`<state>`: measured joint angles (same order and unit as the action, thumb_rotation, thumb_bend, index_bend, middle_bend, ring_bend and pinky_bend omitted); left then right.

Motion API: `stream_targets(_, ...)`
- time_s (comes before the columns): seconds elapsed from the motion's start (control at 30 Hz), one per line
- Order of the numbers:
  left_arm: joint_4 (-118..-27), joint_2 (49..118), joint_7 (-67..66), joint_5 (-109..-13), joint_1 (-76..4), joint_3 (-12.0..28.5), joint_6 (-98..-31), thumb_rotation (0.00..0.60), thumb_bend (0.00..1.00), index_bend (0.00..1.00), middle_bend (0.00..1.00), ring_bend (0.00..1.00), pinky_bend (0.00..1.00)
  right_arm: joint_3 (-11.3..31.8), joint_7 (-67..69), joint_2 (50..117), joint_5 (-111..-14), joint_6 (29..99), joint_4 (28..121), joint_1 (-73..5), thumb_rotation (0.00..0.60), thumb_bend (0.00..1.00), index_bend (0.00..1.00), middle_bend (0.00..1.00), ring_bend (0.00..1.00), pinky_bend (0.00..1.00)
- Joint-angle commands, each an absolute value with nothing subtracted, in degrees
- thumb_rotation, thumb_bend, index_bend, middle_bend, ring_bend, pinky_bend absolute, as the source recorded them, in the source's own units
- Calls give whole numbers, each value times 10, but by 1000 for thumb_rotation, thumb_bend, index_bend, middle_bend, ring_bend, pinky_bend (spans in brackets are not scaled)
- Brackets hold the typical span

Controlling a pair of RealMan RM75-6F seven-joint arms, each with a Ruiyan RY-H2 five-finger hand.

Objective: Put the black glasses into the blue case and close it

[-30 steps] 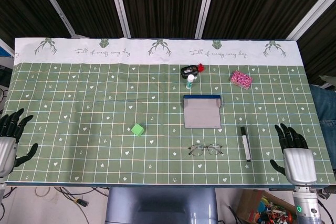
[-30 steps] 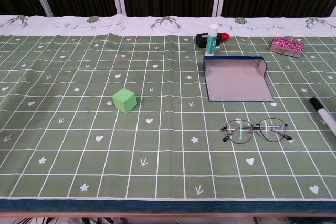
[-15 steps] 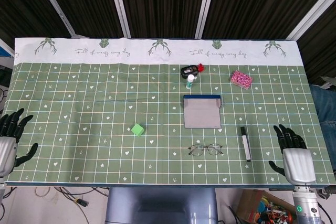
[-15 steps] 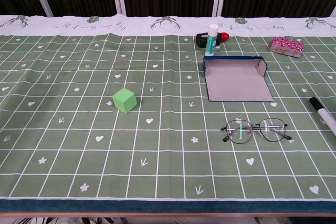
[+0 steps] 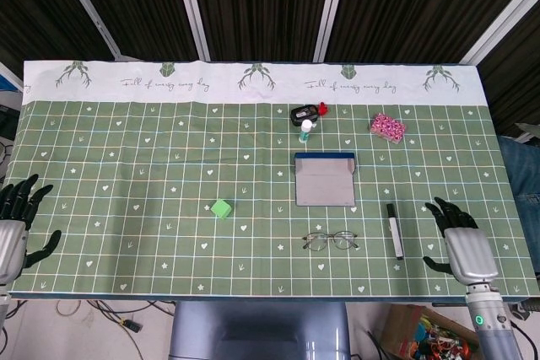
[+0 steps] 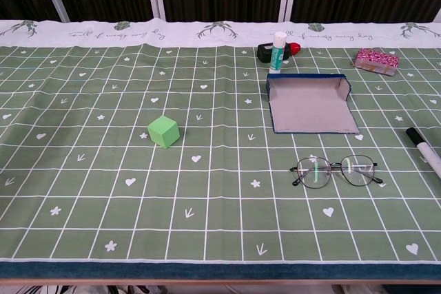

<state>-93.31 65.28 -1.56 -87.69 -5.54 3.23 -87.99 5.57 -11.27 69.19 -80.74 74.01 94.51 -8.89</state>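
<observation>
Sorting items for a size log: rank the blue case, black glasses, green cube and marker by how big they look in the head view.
1. blue case
2. black glasses
3. marker and green cube: long and thin versus compact, too alike to rank.

Open green gridded cloth runs along the table's (image 6: 83,204) near edge. Obstacles: black-and-white marker pen (image 5: 394,230) between the right hand (image 5: 461,244) and the black thin-rimmed glasses (image 5: 330,240); open blue case (image 5: 324,178) behind the glasses; green cube (image 5: 221,209) left of centre.
</observation>
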Motion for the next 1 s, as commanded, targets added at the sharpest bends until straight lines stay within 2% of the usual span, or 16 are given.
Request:
stream_targets(0.03, -933, 653, -15, -876, -55, 33, -880, 600, 313, 112, 0, 0, 0, 78, -112, 654, -759, 662, 990, -136, 600, 150, 177, 96, 124, 205)
stream_targets(0.23, -934, 652, -15, -876, -56, 32, -878, 600, 313, 111, 0, 0, 0, 94, -109, 638, -713, 567, 1034, -193, 600, 184, 224, 96, 124, 205)
stream_targets(0.4, -934, 651, -14, -874, -56, 32, -877, 600, 313, 111, 0, 0, 0, 93, -147, 672, -677, 533, 1035, -228, 600, 184, 271, 96, 124, 205)
stream_targets(0.57, -935, 651, -15, -875, -56, 31, -876, 600, 313, 111, 0, 0, 0, 85, -193, 720, -647, 536, 1037, -246, 600, 220, 332, 97, 124, 205)
stream_targets(1.0, -937, 648, -8, -870, -56, 32, -871, 600, 313, 111, 0, 0, 0, 79, -344, 843, -552, 604, 1009, -282, 600, 306, 402, 97, 124, 205)
